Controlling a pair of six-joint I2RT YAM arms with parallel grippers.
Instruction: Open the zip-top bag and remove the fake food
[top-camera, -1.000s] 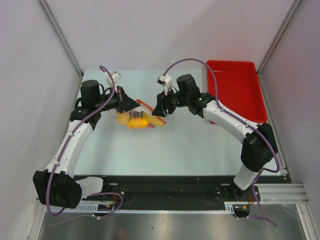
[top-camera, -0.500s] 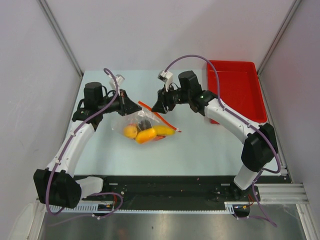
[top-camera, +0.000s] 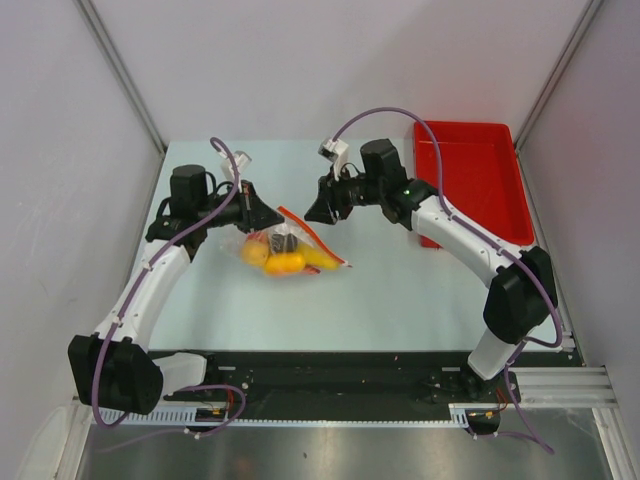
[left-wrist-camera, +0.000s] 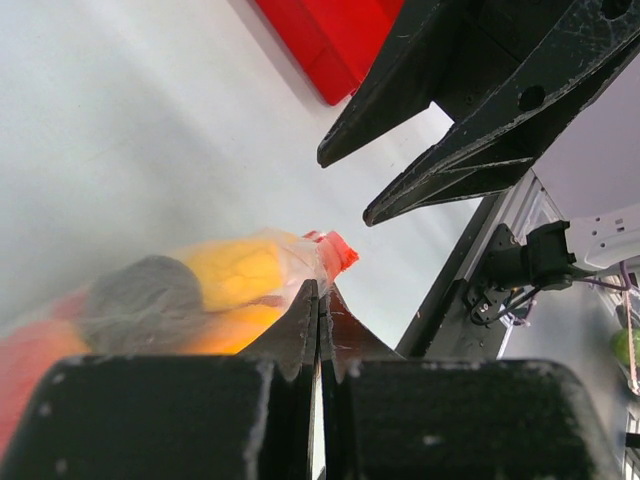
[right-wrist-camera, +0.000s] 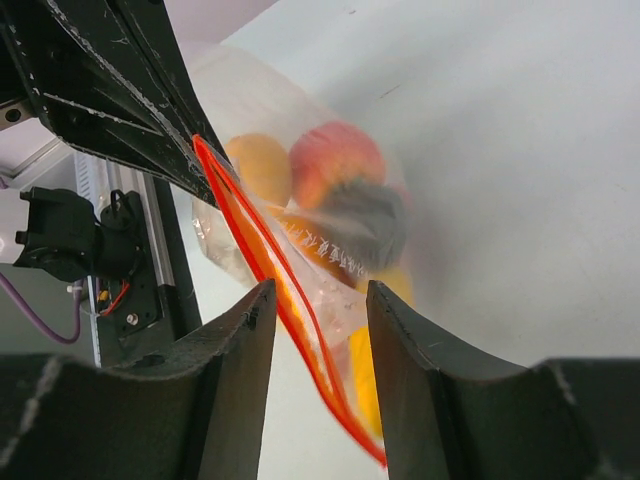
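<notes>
The zip-top bag (top-camera: 292, 250) lies between the arms with the fake food (top-camera: 287, 263) inside: orange and yellow pieces and a dark round piece. My left gripper (top-camera: 262, 216) is shut on the bag's upper left corner by the orange-red zip strip; in the left wrist view (left-wrist-camera: 320, 296) the jaws pinch the plastic of the bag (left-wrist-camera: 240, 285). My right gripper (top-camera: 314, 213) is open just right of the bag's top. In the right wrist view (right-wrist-camera: 320, 300) the zip strip (right-wrist-camera: 262, 255) runs between the spread jaws, not gripped. A peach-red fruit (right-wrist-camera: 335, 160) shows through the plastic.
A red rectangular tray (top-camera: 470, 185) stands at the back right, behind the right arm; its corner shows in the left wrist view (left-wrist-camera: 330, 40). The black rail with cables runs along the table's near edge (top-camera: 330, 375).
The bag was blurred and hanging from the left gripper alone a second ago; now it still sags down from the left gripper. The right gripper has drawn back slightly up and away from it.
</notes>
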